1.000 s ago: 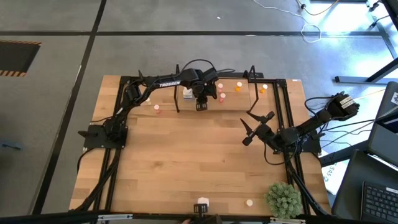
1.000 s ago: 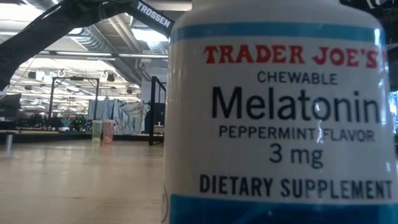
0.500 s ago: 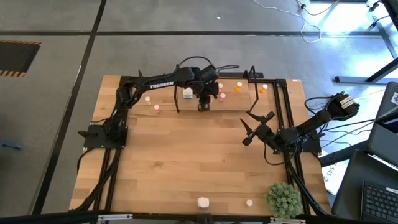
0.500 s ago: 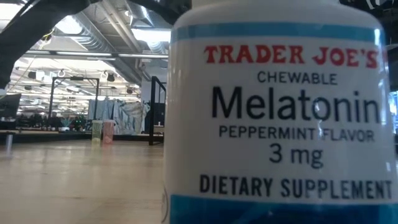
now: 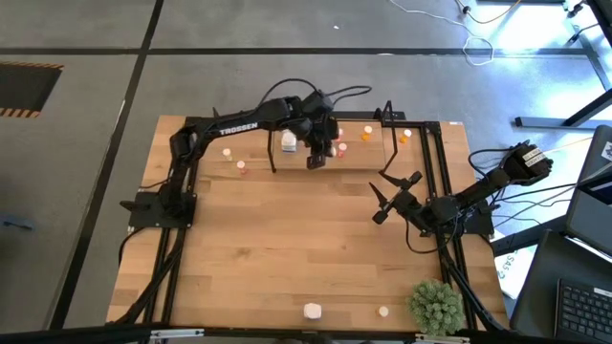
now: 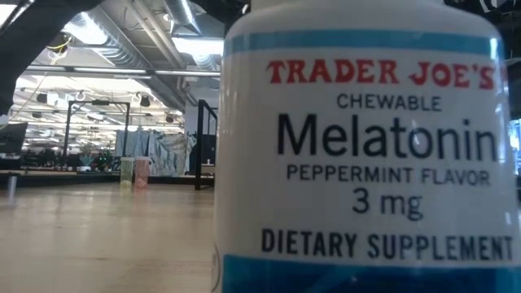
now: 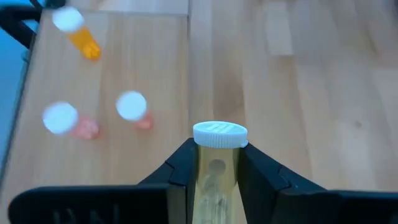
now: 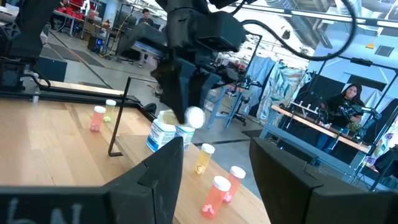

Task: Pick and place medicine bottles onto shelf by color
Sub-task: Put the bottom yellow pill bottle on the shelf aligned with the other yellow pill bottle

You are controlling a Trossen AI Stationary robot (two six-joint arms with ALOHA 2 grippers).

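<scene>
My left gripper [image 5: 316, 160] hangs over the shelf [image 5: 421, 161] at the table's far side, shut on a small pale yellow bottle with a white cap [image 7: 219, 133]. The right wrist view shows that bottle [image 8: 194, 116] in the air above a white bottle with a blue label [image 8: 163, 134]. Standing on the shelf base are pink bottles [image 7: 134, 109] [image 7: 65, 119], two orange ones [image 7: 79, 32] and a white one [image 5: 288, 143]. My right gripper [image 5: 390, 194] waits open at mid-right, holding nothing. My left gripper pinches the yellow bottle's body just below the cap [image 7: 216, 163] between its two fingers, one on each side. The bottle lies across the fingers, its cap out to one side. The fingers slant down from above. The bottle hangs clear of the shelf.
A big white melatonin bottle [image 6: 358, 146] stands right before the low camera, at the table's near edge [image 5: 312, 311]. A small bottle [image 5: 383, 311] and a green plant [image 5: 435, 306] are near it. Black shelf uprights [image 5: 273, 158] [image 5: 387, 143] flank my left gripper. Two more bottles [image 5: 227, 151] stand far left.
My left gripper has risen above the shelf with the yellow bottle still in its hold, and its fingers have tipped closer to level. My right arm has kept still.
</scene>
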